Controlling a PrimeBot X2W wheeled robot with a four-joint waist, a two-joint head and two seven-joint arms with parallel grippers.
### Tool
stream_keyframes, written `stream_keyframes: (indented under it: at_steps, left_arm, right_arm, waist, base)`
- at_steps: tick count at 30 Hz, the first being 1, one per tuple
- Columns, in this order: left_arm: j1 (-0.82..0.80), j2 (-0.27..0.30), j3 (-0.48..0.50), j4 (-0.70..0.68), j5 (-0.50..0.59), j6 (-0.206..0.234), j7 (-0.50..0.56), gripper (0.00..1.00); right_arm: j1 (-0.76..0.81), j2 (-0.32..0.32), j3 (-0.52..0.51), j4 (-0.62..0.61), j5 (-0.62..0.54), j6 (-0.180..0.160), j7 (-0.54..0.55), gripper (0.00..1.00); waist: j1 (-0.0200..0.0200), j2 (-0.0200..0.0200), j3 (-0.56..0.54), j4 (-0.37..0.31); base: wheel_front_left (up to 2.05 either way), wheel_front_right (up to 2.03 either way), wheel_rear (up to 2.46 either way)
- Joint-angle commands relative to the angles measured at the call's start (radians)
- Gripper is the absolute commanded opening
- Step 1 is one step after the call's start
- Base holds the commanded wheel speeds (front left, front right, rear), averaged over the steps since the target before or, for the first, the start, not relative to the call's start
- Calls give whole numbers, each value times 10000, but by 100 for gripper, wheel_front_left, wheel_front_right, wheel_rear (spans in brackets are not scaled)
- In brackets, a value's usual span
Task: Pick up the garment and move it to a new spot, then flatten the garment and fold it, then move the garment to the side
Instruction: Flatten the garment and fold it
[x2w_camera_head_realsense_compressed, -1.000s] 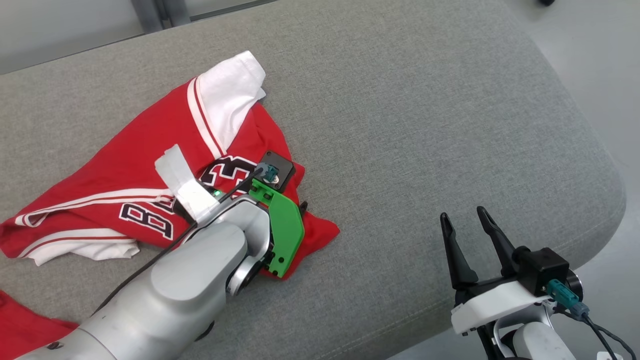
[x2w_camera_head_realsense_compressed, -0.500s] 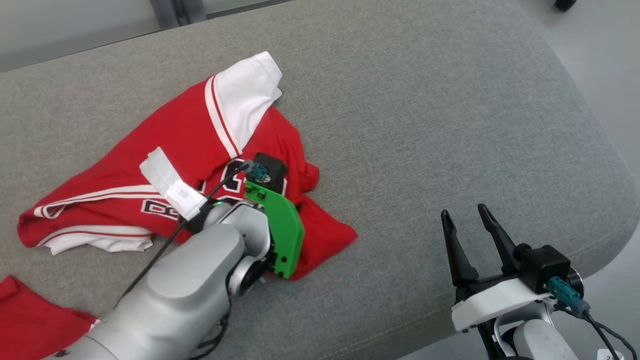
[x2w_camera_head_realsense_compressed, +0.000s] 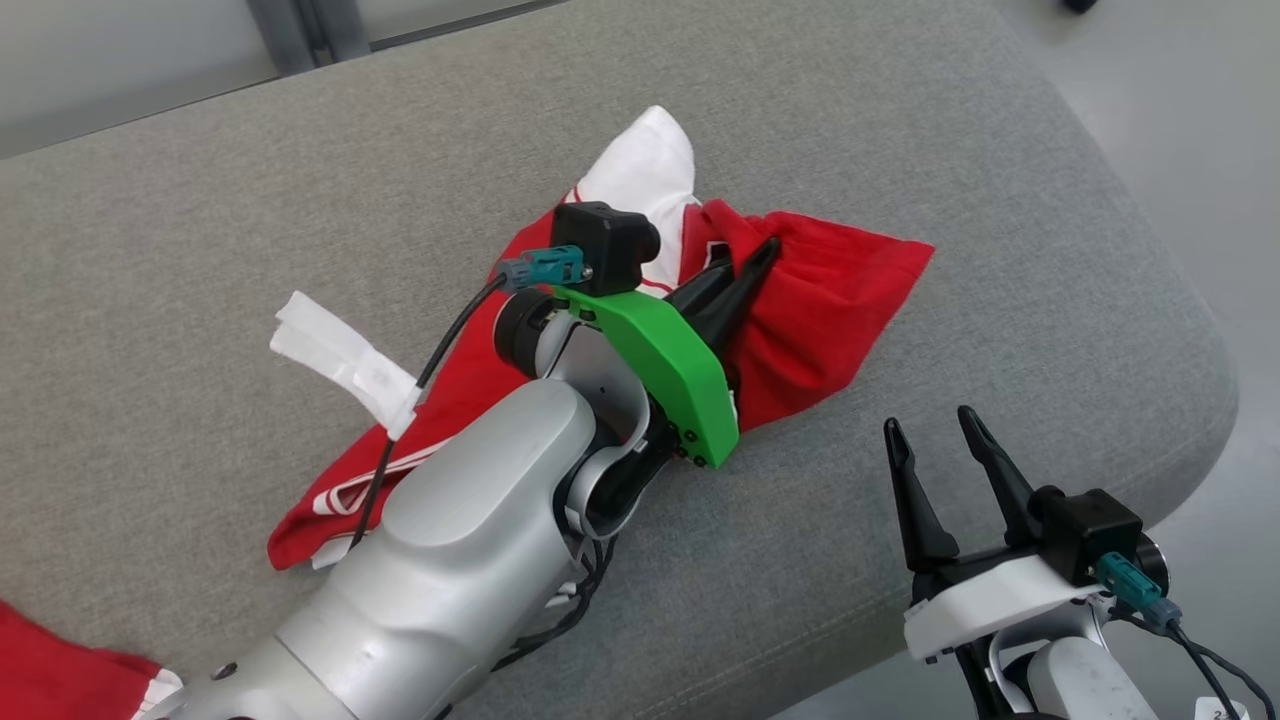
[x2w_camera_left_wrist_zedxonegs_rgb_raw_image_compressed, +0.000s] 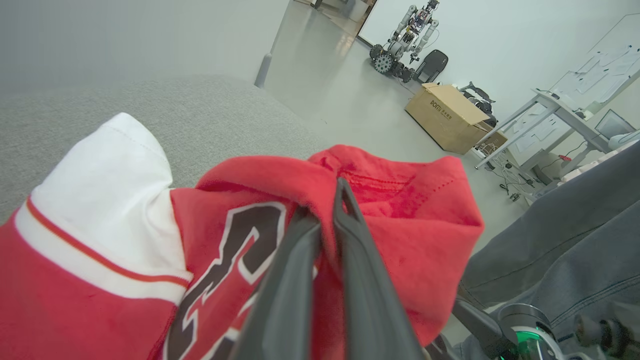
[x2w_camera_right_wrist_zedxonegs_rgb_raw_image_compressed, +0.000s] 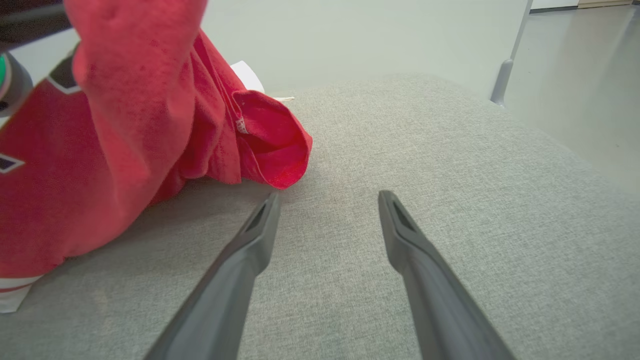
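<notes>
A grey woven cushion (x2w_camera_head_realsense_compressed: 900, 130) with rounded edges spread across the foreground. Beyond it lay a pale, glossy floor (x2w_camera_left_wrist_zedxonegs_rgb_raw_image_compressed: 320, 75) under soft, even light. A slim metal leg (x2w_camera_right_wrist_zedxonegs_rgb_raw_image_compressed: 502, 80) stood on the floor just past the cushion's far edge. By the plain pale wall (x2w_camera_left_wrist_zedxonegs_rgb_raw_image_compressed: 495, 30) stood a small wheeled machine (x2w_camera_left_wrist_zedxonegs_rgb_raw_image_compressed: 400, 45), near it a cardboard box (x2w_camera_left_wrist_zedxonegs_rgb_raw_image_compressed: 447, 117). Further right was a white desk (x2w_camera_left_wrist_zedxonegs_rgb_raw_image_compressed: 548, 100), with sheets of paper (x2w_camera_left_wrist_zedxonegs_rgb_raw_image_compressed: 607, 80) on the wall above it.
</notes>
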Motion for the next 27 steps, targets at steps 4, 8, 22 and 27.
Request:
stream_keyframes:
  at_steps: [4, 8, 22, 27]
  left_arm:
    - [-29, -134, -80, 1033, 275, 26, -862, 0]
    - [466, -249, -202, 1977, -743, -799, -1027, 94]
    - [-88, -117, -902, 2137, -1555, -1140, -1388, 100]
    - [-760, -113, -950, 3081, -967, -646, -1825, 100]
  right_arm:
    - [-203, -13, 126, -59, 153, -11, -31, 100]
    - [-207, -11, 129, -79, 248, -11, -31, 100]
    - [-43, -17, 40, 10, 167, -12, -31, 100]
    - [-159, -15, 108, -2, 70, -11, -31, 100]
  waist:
    - [0, -1, 244, -457]
    - [0, -1, 443, -791]
    - [0, -1, 342, -274]
    - [0, -1, 406, -142]
  base:
    - [0, 0, 0]
    - [0, 0, 0]
    - [0, 0, 0]
    - [0, 0, 0]
